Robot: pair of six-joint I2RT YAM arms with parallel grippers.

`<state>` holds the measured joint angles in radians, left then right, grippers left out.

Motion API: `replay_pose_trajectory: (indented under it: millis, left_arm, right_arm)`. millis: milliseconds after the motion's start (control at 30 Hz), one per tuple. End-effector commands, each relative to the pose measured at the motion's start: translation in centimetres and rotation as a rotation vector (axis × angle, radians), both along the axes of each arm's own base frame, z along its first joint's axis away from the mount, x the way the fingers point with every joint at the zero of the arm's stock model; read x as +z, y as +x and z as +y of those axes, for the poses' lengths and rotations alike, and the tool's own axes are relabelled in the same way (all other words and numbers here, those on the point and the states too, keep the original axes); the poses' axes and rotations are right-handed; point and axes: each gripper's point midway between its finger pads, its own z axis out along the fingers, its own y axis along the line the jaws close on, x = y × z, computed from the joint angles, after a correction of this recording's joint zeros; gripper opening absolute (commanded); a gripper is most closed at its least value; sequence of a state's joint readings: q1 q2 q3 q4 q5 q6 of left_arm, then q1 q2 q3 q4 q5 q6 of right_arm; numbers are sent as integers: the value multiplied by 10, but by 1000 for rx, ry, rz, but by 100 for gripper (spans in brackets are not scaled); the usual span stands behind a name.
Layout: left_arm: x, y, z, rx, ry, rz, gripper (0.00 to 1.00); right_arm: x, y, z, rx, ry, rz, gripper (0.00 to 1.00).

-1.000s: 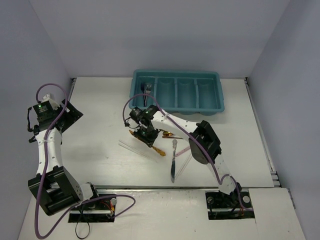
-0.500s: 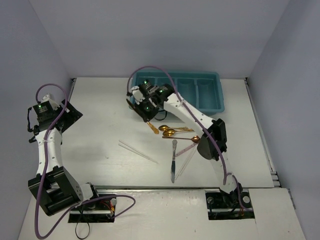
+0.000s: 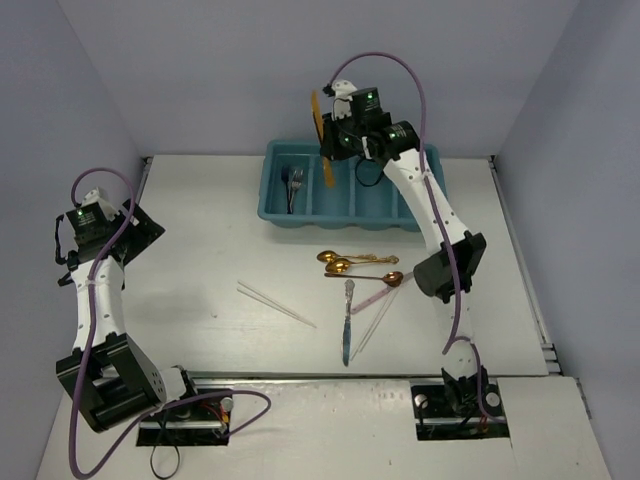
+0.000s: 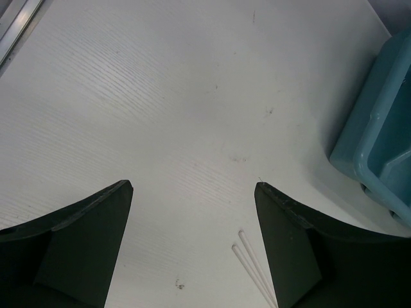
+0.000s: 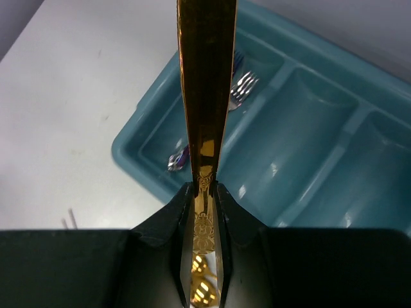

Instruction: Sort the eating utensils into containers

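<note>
My right gripper (image 3: 335,150) is shut on a gold utensil (image 3: 322,135) with a flat knife-like blade and holds it upright, high over the left part of the teal tray (image 3: 340,218). In the right wrist view the gold utensil (image 5: 207,83) stands between my shut fingers (image 5: 205,192), above the tray (image 5: 302,115) with silver forks (image 5: 241,86) in its leftmost compartment. My left gripper (image 3: 140,225) is open and empty at the far left. In its wrist view it (image 4: 192,186) hangs over bare table near two pale chopsticks (image 4: 253,273).
On the table in front of the tray lie gold spoons (image 3: 335,262), a brown-handled gold spoon (image 3: 385,283), a silver knife (image 3: 347,322), clear sticks (image 3: 372,318) and the pale chopsticks (image 3: 275,302). The tray's corner (image 4: 385,141) shows at the right of the left wrist view.
My right gripper has lifted the gold utensil from the table and carried it back and up, from in front of the tray's left part to above the tray. The left arm has not moved.
</note>
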<state>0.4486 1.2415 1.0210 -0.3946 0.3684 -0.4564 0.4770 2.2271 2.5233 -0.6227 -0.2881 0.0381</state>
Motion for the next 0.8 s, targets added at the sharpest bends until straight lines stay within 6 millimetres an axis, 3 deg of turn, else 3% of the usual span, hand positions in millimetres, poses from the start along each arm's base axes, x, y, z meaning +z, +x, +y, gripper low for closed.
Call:
replay_pose_trajectory:
  millis: [0,300,600,767]
  left_arm:
    - [41,12,4,-1,60,-119,75]
    - [35,11,5,-1,65,-106,75]
    - [29,11,5,-1,60,-91,75]
    - [28,12,6,0,60,-94,76]
  right_arm:
    - [13,38,-3,-94,146,-39,0]
    - [-53,73,-11,-161,203,89,0]
    - [-120,65,-11,-171,187,251,0]
    - [-141,60,-11,-174,185,309,3]
